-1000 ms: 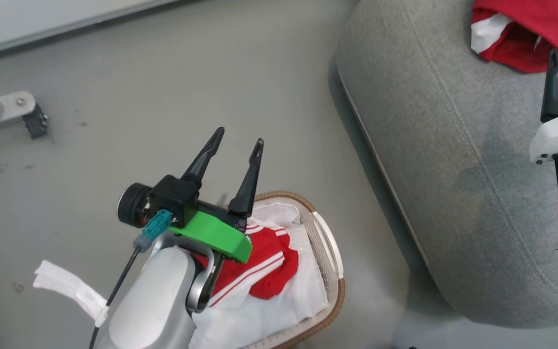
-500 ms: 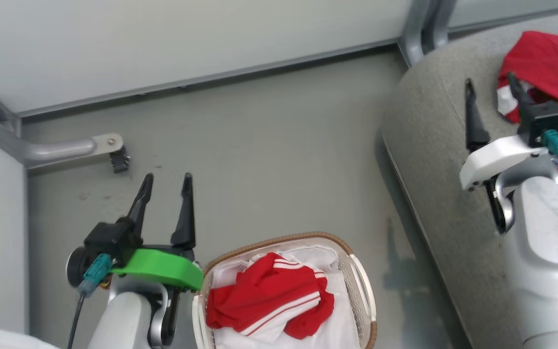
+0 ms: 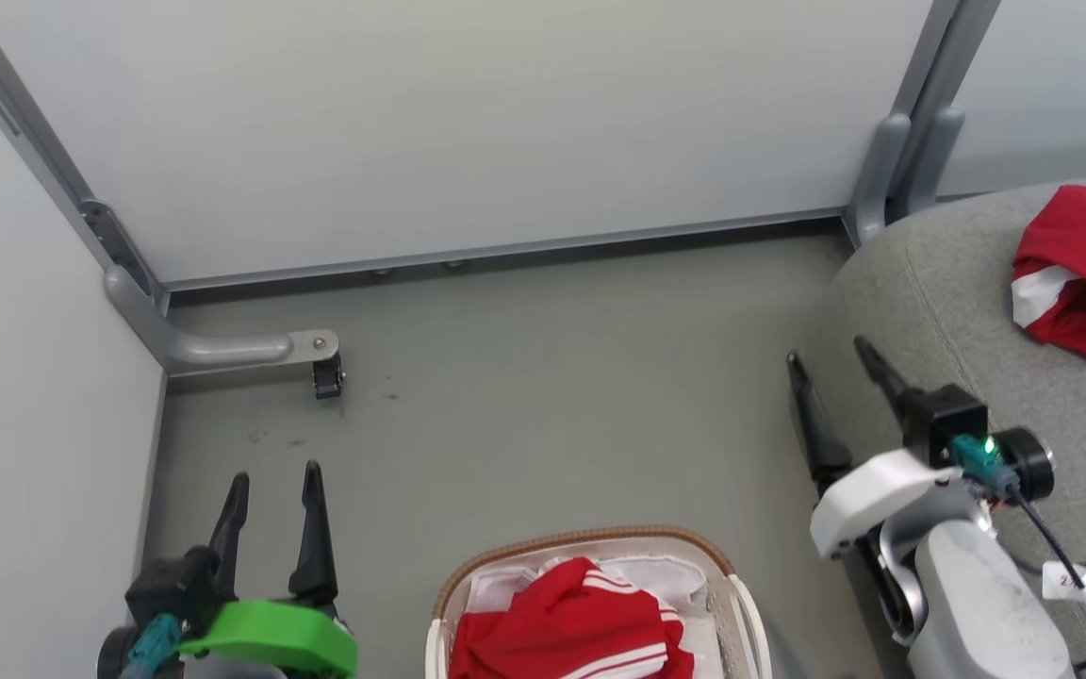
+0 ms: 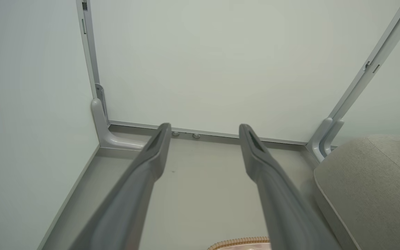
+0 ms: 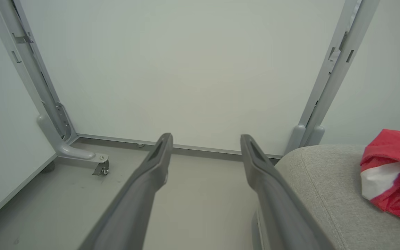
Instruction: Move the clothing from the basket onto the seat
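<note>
One red garment with white stripes [image 3: 571,627] lies in the oval basket [image 3: 590,542] at the bottom centre of the head view. The second red garment [image 3: 1085,269] rests on the grey seat [image 3: 958,283] at the right, and shows again as red cloth with white trim [image 5: 391,173] on the seat [image 5: 325,187] in the right wrist view. My left gripper [image 3: 274,476] stands open and empty left of the basket, over the floor. My right gripper [image 3: 826,354] is open and empty at the seat's near left edge. A strip of the basket rim [image 4: 238,241] peeks into the left wrist view.
Pale partition walls [image 3: 468,123] close off the back and left. A grey metal foot with a small castor [image 3: 326,372] stands on the floor at the left, and a grey post [image 3: 901,160] rises beside the seat's corner.
The head camera has tilted up, so the wall fills the top and the basket has slid to the bottom edge. Both grippers sit lower in the picture, both still open; the right one has drawn back from the garment on the seat.
</note>
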Motion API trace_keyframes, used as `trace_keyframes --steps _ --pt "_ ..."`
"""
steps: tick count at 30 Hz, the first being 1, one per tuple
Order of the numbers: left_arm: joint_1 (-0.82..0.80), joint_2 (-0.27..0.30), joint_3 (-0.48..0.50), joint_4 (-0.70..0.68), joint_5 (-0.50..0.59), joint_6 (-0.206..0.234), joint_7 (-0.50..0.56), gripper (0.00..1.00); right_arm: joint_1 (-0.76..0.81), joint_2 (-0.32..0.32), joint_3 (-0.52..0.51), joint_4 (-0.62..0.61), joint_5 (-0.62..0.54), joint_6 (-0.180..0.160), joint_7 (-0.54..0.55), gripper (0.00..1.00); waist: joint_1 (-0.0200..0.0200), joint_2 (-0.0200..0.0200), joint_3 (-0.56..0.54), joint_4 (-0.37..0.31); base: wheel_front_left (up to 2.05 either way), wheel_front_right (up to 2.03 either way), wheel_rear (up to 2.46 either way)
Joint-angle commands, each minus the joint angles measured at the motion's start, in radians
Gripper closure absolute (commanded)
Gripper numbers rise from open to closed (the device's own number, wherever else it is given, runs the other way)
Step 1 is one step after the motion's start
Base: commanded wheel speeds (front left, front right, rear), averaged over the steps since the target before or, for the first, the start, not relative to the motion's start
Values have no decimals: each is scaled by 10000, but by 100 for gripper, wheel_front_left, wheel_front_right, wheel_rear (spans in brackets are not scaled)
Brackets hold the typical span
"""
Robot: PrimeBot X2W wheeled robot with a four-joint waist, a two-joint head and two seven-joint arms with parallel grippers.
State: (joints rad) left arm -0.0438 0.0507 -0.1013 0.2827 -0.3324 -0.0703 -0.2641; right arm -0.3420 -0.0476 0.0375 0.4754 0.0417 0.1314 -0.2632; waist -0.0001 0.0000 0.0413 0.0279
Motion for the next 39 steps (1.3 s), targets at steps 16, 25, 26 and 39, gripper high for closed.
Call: trace_keyframes --steps 16,25,26,39 --pt "884 3 -146 -4 -53 98 -4 0 1699 -49 60 -654 1086 -13 -25 0 1 0 -533 167 0 0 0" --pt "782 2 -214 81 -48 85 -4 0 1619 -48 73 -629 1158 -13 -25 0 1 0 -546 172 0 0 0" --pt "771 2 -220 88 -53 83 -4 0 1625 -48 81 -623 1172 -13 -25 0 1 0 -545 177 0 0 0" --pt "725 2 -254 138 -80 71 -4 0 1612 -49 84 -654 1107 -14 -25 0 1 0 -493 163 0 0 0"
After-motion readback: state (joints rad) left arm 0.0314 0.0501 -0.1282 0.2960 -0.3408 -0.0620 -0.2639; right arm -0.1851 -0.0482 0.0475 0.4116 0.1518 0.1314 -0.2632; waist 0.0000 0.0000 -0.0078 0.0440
